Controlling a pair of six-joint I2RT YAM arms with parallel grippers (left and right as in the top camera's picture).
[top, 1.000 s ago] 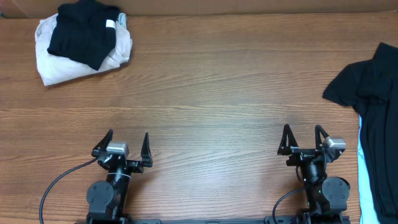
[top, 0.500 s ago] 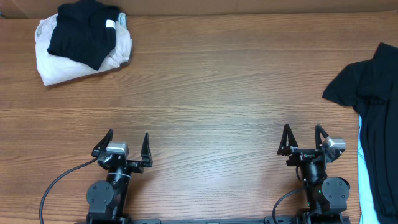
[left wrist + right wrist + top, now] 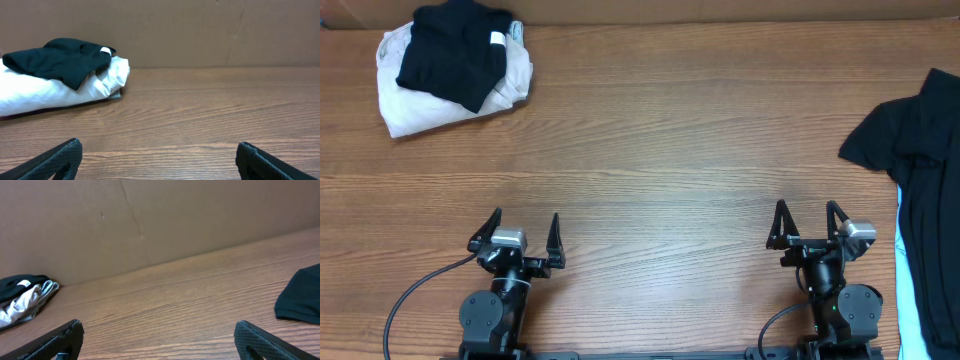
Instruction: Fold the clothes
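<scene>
Nearest, two grippers sit at the surface's (image 3: pixel 660 150) front edge: the left gripper (image 3: pixel 526 216) and right gripper (image 3: pixel 807 205), both released, jaws spread, nothing between them. To the right lies one loose black shirt (image 3: pixel 925 190), a light blue garment (image 3: pixel 900 310) showing as a strip along its edge. In the far left corner, one cream garment (image 3: pixel 405 105) carries one folded black garment (image 3: pixel 450 55). A cardboard wall (image 3: pixel 200 30) stands behind.

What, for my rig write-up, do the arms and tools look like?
The left arm and right arm are black with round joints. The left tool and right tool each have two slim, pointed black fingers and a silver-grey block behind. Black cables trail from both.
</scene>
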